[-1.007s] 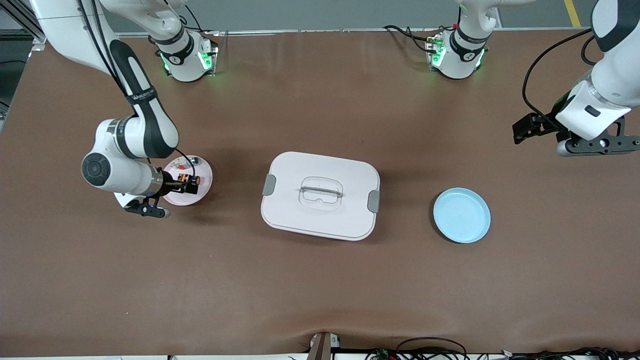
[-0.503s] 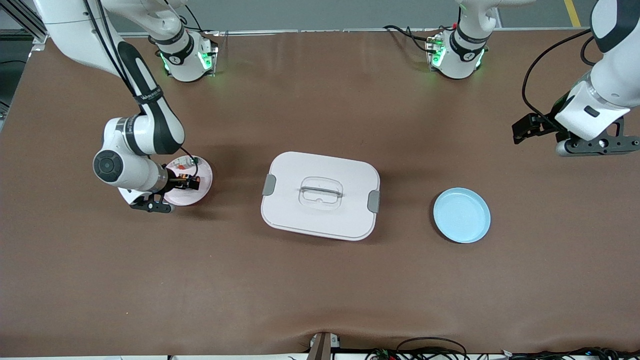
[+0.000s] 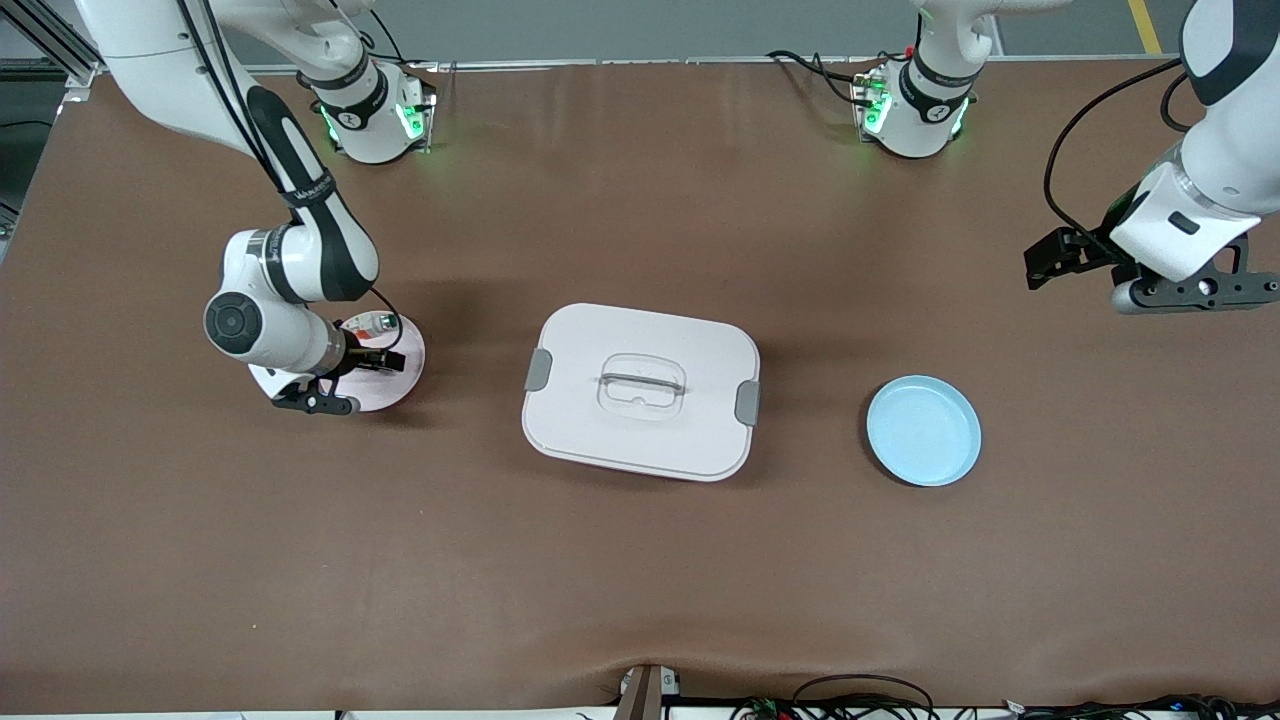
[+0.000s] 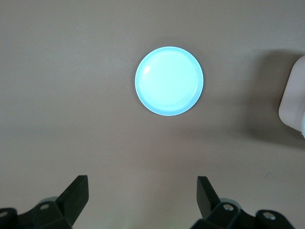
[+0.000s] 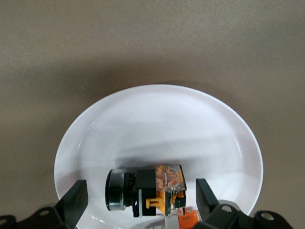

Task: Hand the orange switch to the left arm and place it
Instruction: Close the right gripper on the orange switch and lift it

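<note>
The orange switch (image 5: 151, 192) lies on its side in a white plate (image 5: 162, 119), with its round dark end pointing sideways. In the front view the switch is hidden under the right arm's wrist. The white plate (image 3: 403, 362) sits on the brown table (image 3: 640, 560), toward the right arm's end. A small whitish part with green on it (image 3: 379, 322) also sits in the plate, at the rim farther from the front camera.

The right hand (image 5: 140, 202) is low over the plate. Its two fingers (image 5: 76, 196) are wide open, one on each side of the switch. They do not touch the switch, and the hand holds nothing.

The box (image 3: 641, 390) sits in the middle of the table, well apart from the white plate. It is white with round corners, a clear handle set into the top, and a grey clip on each short side.

A light blue plate (image 3: 923, 430) sits toward the left arm's end of the table, near the box but not touching it. The plate has nothing in it.

The left hand (image 4: 142, 198) waits up in the air over the bare table at the left arm's end. Its fingers (image 4: 78, 190) are wide open too, and it holds nothing. In the left wrist view the blue plate (image 4: 169, 80) shows, and one corner of the box (image 4: 294, 100) shows at the edge.
</note>
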You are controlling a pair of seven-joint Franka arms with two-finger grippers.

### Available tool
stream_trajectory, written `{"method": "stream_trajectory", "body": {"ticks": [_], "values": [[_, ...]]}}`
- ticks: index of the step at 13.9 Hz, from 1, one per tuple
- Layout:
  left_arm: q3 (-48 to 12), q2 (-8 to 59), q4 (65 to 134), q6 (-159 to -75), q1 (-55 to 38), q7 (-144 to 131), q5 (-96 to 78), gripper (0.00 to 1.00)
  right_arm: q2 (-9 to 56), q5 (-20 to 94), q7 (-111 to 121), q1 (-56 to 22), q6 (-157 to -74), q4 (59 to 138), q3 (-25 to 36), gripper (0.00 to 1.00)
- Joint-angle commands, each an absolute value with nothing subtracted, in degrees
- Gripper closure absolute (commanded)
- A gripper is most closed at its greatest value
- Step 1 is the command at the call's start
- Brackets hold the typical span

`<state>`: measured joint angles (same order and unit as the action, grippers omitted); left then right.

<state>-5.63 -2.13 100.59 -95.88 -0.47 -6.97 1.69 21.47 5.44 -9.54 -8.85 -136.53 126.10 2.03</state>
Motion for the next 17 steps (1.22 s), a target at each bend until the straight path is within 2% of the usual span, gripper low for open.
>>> {"method": "stream_trajectory", "body": {"ticks": [1, 13, 14, 15, 16, 17], "values": [[-5.89, -2.73, 101.25, -96.77, -0.35, -6.15, 2.20, 0.00, 20.65, 4.75, -8.44, -9.23, -137.90, 127.79, 2.29, 0.00], [-5.98, -2.03, 101.34, -98.52, -0.79, -6.59, -1.14, 0.00, 20.92, 4.83, -8.44, -8.61, -139.30, 128.76, 2.29, 0.00], [-5.89, -1.93, 101.34, -98.79, -0.79, -6.59, -1.84, 0.00, 20.92, 4.83, -8.44, -8.96, -139.31, 128.93, 2.29, 0.45], [-5.89, -1.85, 101.34, -99.31, -0.79, -6.59, -2.28, 0.00, 20.92, 4.83, -8.44, -8.96, -139.22, 128.94, 2.29, 0.76], [-5.98, -1.50, 101.34, -99.32, -0.88, -6.59, -2.29, 0.00, 20.92, 4.83, -8.87, -9.31, -139.31, 128.94, 2.29, 1.00], [-5.98, -1.32, 101.34, -99.40, -0.97, -6.59, -2.29, 0.00, 20.92, 4.83, -9.22, -9.23, -139.31, 128.94, 2.29, 1.00]]}}
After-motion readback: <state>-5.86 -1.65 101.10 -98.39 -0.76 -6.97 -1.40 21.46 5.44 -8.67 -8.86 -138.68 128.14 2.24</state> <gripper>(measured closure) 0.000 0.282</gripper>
